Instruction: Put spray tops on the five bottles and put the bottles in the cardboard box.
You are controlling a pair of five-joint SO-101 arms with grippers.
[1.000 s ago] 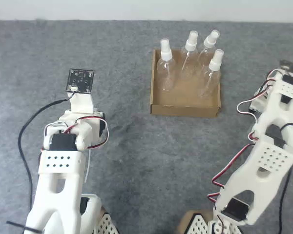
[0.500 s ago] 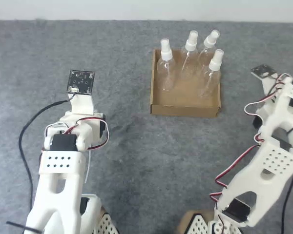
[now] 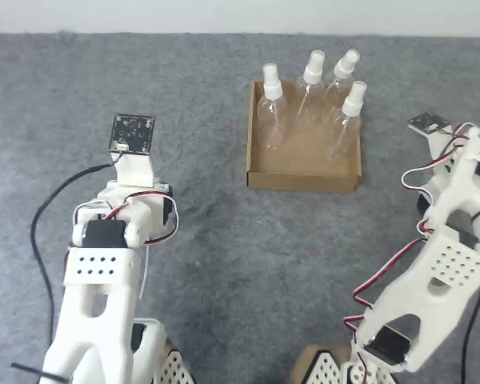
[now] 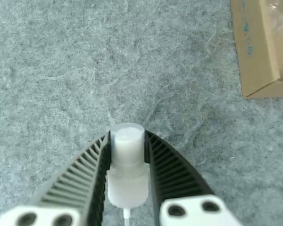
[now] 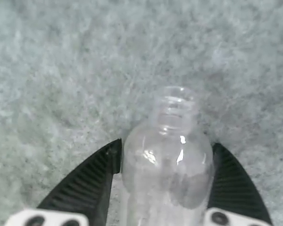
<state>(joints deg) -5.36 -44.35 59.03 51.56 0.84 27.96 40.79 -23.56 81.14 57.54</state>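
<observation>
Four bottles (image 3: 271, 112) stand in the cardboard box's (image 3: 302, 178) far half, on the table (image 3: 224, 248).

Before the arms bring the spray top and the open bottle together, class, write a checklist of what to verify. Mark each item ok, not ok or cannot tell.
1. Spray top gripped by the left gripper: ok, a finger on each side.
2. Open bottle gripped by the right gripper: ok.
3. Bottle neck bare: ok, no top on it.
4. Top lined up over the neck: not ok, the left arm and right arm stand well apart.
5. Room in the cardboard box for a fifth: ok, four capped bottles stand at its far end and the near part is bare.
6. Bottle held upright: cannot tell.
</observation>
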